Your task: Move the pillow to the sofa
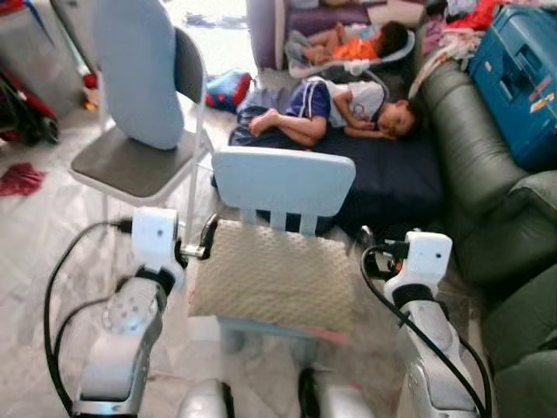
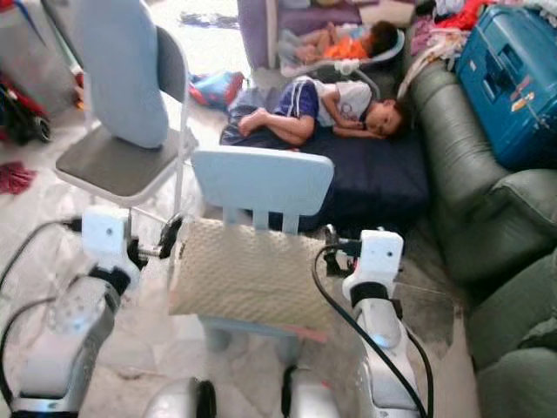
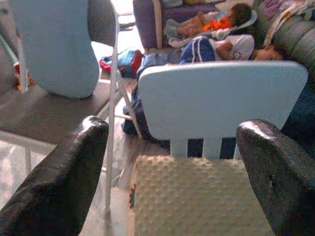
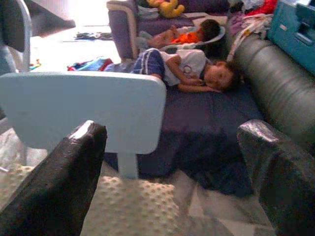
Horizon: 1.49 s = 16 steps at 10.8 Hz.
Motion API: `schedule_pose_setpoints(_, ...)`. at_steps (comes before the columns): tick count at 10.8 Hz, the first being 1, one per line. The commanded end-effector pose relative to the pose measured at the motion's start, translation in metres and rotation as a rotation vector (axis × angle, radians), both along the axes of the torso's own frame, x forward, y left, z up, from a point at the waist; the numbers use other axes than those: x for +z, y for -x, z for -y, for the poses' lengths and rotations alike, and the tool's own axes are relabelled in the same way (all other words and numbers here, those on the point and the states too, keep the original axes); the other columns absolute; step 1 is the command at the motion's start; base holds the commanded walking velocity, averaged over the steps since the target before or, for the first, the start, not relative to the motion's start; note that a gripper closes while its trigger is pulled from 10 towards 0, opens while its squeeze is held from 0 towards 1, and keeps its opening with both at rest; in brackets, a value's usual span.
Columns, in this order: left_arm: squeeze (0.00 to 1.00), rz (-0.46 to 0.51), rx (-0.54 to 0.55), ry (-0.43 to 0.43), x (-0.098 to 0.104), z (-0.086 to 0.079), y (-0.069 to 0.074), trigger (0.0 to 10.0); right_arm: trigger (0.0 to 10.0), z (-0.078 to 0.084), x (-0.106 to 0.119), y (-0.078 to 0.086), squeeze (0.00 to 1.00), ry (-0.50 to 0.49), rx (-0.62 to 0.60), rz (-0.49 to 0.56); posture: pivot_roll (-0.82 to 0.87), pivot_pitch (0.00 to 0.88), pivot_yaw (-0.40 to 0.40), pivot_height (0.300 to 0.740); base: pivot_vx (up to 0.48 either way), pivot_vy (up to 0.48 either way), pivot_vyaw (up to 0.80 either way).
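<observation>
The beige dimpled pillow point(image 1: 271, 277) is lying flat on the seat of the small pale-blue chair point(image 1: 283, 181), its far edge tucked against the chair's slatted back, and the robot is standing right in front of that chair with an arm reaching along each side of it. The left gripper point(image 3: 172, 167) is hovering just beside the pillow's left edge and the right gripper point(image 4: 172, 172) just beside its right edge, each with its two black fingers spread wide and nothing between them; to my eye they are flanking the pillow this way so both arms can squeeze it from the sides and lift it off as one soft bundle. The dark green sofa point(image 1: 487, 183) is sitting to the right of the chair, well apart from the pillow, so the carrying looks not yet begun. On the sofa's far end a teal suitcase point(image 1: 522, 78) is resting shut, its contents hidden. Beyond the chair a person point(image 1: 335, 109) is lying asleep on a dark blue mattress point(image 1: 392, 178) on the floor, and farther back a bouncer seat point(image 1: 348, 54) is cradling a second small person point(image 1: 357, 39). To the left of the chair a grey folding chair point(image 1: 130, 161) is holding a pale-blue cushion point(image 1: 135, 70) leaning upright against its back.
</observation>
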<state>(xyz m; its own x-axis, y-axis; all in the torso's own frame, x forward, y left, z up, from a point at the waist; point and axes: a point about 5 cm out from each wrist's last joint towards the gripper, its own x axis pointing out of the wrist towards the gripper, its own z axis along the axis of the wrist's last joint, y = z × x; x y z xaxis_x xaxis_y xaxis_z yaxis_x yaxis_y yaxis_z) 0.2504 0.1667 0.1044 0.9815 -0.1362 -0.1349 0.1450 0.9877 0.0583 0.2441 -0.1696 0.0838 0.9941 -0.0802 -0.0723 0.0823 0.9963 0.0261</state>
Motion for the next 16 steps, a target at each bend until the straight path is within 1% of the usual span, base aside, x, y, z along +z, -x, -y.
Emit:
schedule_pose_setpoints(1,0.00,-0.022,0.047,0.023,-0.011,-0.002,0.005,10.0,10.0,0.005,-0.002,0.001,0.00,0.002,-0.004,-0.013,0.02,0.058,-0.047,0.740,0.000,0.000,0.00)
schedule_pose_setpoints(2,0.00,-0.032,0.076,0.037,-0.021,-0.005,0.019,10.0,10.0,0.006,-0.001,0.004,0.00,0.019,0.042,-0.028,0.02,0.086,-0.077,0.740,0.000,0.000,0.00)
schedule_pose_setpoints(3,0.00,-0.043,0.085,0.008,-0.027,-0.010,0.026,10.0,10.0,0.009,-0.005,0.009,0.00,0.028,0.045,-0.043,0.01,0.095,-0.080,0.740,0.000,0.000,0.00)
schedule_pose_setpoints(4,0.00,-0.050,0.110,-0.050,-0.031,-0.019,0.033,10.0,10.0,0.016,-0.009,0.016,0.00,0.041,0.019,-0.060,0.01,0.114,-0.076,0.740,0.000,0.000,0.00)
schedule_pose_setpoints(5,0.00,-0.050,0.107,-0.085,-0.033,-0.021,0.036,10.0,10.0,0.020,-0.011,0.022,0.00,0.035,0.001,-0.075,0.00,0.150,-0.078,0.740,0.000,0.000,0.00)
schedule_pose_setpoints(6,0.00,-0.037,0.082,-0.107,-0.031,-0.020,0.038,10.0,10.0,0.019,-0.013,0.029,0.00,0.033,0.007,-0.095,-0.01,0.170,-0.076,0.740,0.000,0.000,0.00)
schedule_pose_setpoints(7,0.00,-0.024,0.067,-0.108,-0.028,-0.022,0.037,10.0,10.0,0.016,-0.011,0.033,0.00,0.027,0.016,-0.092,-0.01,0.176,-0.063,0.740,0.000,0.000,0.00)
schedule_pose_setpoints(8,0.00,-0.013,0.068,-0.107,-0.023,-0.022,0.032,10.0,10.0,0.020,-0.010,0.034,0.00,0.002,-0.021,-0.085,-0.01,0.183,-0.040,0.740,0.000,0.000,0.00)
schedule_pose_setpoints(9,0.00,0.008,0.052,-0.110,-0.018,-0.020,0.025,10.0,10.0,0.019,-0.011,0.034,0.00,-0.008,-0.042,-0.082,-0.02,0.185,-0.011,0.740,0.000,0.000,0.00)
schedule_pose_setpoints(10,0.00,0.021,0.040,-0.113,-0.013,-0.020,0.021,10.0,10.0,0.016,-0.011,0.034,0.00,-0.010,-0.043,-0.080,-0.02,0.189,0.003,0.740,0.000,0.000,-0.46)
schedule_pose_setpoints(11,0.00,0.041,0.013,-0.125,-0.007,-0.016,0.017,10.0,10.0,0.016,-0.011,0.038,0.00,-0.035,-0.065,-0.083,-0.02,0.198,0.015,0.740,0.000,0.000,-0.58)
schedule_pose_setpoints(12,0.00,0.050,-0.007,-0.138,-0.002,-0.016,0.015,10.0,10.0,0.015,-0.011,0.039,0.00,-0.059,-0.080,-0.089,-0.02,0.215,0.025,0.740,0.000,0.000,-0.80)
schedule_pose_setpoints(13,0.00,0.051,-0.003,-0.161,0.000,-0.018,0.014,10.0,10.0,0.015,-0.010,0.039,0.00,-0.075,-0.079,-0.083,-0.02,0.227,0.026,0.740,0.000,0.000,0.00)
schedule_pose_setpoints(14,0.00,0.042,-0.001,-0.153,0.000,-0.018,0.015,10.0,10.0,0.012,-0.007,0.038,0.00,-0.084,-0.071,-0.076,-0.02,0.256,0.023,0.740,0.000,0.000,0.00)
schedule_pose_setpoints(16,0.00,0.029,0.007,-0.151,0.000,-0.020,0.017,10.0,10.0,0.011,-0.003,0.036,0.00,-0.073,-0.053,-0.069,-0.02,0.269,0.003,0.740,0.000,0.000,0.00)
